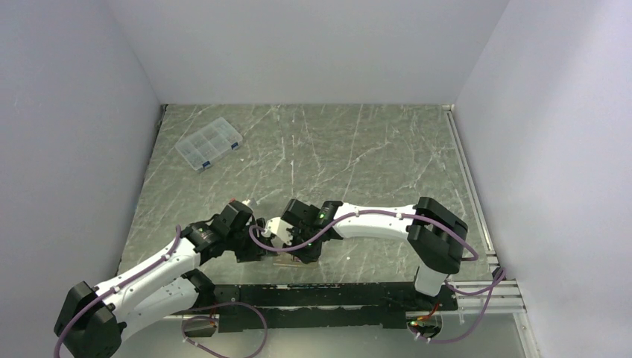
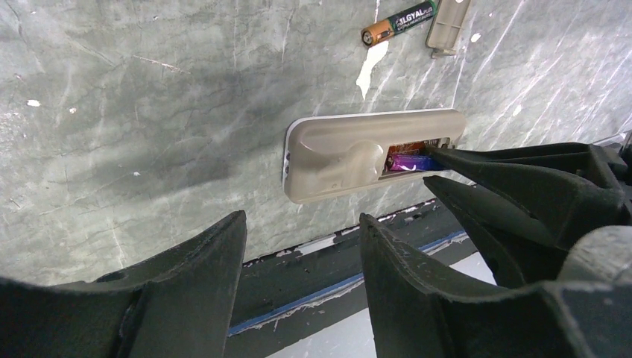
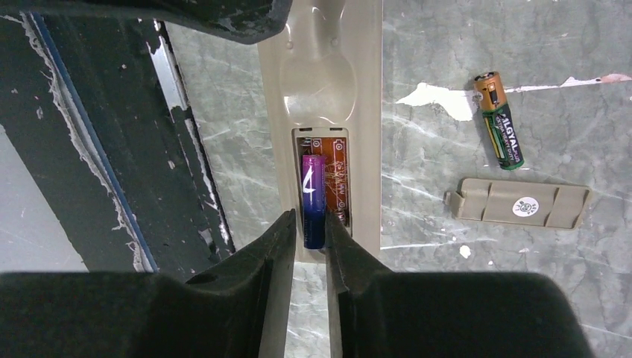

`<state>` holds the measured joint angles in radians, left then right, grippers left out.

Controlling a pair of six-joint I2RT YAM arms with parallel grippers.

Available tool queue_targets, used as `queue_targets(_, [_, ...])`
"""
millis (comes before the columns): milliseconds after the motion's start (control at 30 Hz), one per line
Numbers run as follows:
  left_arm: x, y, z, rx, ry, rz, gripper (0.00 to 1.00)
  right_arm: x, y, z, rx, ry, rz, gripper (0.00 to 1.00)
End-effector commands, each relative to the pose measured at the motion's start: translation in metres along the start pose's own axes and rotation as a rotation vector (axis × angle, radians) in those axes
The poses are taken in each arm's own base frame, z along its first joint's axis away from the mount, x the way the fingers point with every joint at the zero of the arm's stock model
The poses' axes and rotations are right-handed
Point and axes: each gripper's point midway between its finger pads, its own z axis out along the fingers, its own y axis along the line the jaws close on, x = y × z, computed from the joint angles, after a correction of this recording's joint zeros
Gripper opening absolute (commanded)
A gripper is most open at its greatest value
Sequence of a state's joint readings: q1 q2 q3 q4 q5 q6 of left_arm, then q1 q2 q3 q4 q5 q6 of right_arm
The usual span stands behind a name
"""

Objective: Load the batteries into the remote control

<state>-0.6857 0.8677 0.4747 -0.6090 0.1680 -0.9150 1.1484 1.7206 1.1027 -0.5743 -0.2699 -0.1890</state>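
The remote control lies back up near the table's front edge, its battery bay open. A blue-purple battery lies in the bay's left slot, and the right slot shows bare orange board. My right gripper is slightly open around the near end of this battery. The second battery, dark green and orange, lies loose on the table. The remote and purple battery also show in the left wrist view. My left gripper is open and empty, just short of the remote's long side.
The beige battery cover lies flat beside the loose battery. A clear compartmented box stands at the back left. The black front rail runs close below the remote. Both grippers crowd together over the remote.
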Motion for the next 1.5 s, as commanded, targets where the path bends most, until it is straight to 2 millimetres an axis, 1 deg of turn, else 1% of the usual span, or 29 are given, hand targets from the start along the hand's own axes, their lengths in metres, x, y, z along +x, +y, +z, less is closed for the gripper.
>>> queue_targets(0, [-0.002,-0.005,0.002,0.031,-0.011,-0.006,0.62,-0.026,-0.001,-0.013,0.03,-0.081,-0.002,0.24])
queue_targets(267, [-0.003,-0.008,0.007,0.039,-0.001,-0.003,0.62,-0.029,-0.006,-0.029,0.093,-0.118,0.033,0.27])
queue_targets(567, [-0.004,-0.01,0.015,0.045,0.013,0.005,0.62,-0.034,-0.011,-0.06,0.183,-0.206,0.102,0.3])
queue_targets(633, [-0.004,-0.012,0.016,0.05,0.016,0.006,0.62,-0.034,-0.012,-0.066,0.207,-0.233,0.131,0.3])
queue_targets(800, [-0.003,-0.011,0.021,0.047,0.029,0.011,0.61,-0.03,-0.014,-0.075,0.253,-0.274,0.295,0.28])
queue_targets(1067, [-0.003,-0.009,0.027,0.036,0.039,0.025,0.57,-0.02,-0.006,-0.071,0.235,-0.32,0.528,0.28])
queue_targets(1133, [-0.003,-0.009,0.028,0.039,0.04,0.027,0.56,-0.016,-0.008,-0.068,0.246,-0.338,0.585,0.28])
queue_targets(1300, [0.0,-0.008,0.032,0.04,0.055,0.027,0.54,-0.019,-0.004,-0.061,0.206,-0.388,0.7,0.29])
queue_targets(1467, [0.001,-0.008,0.034,0.049,0.059,0.024,0.52,-0.023,-0.003,-0.052,0.188,-0.397,0.801,0.31])
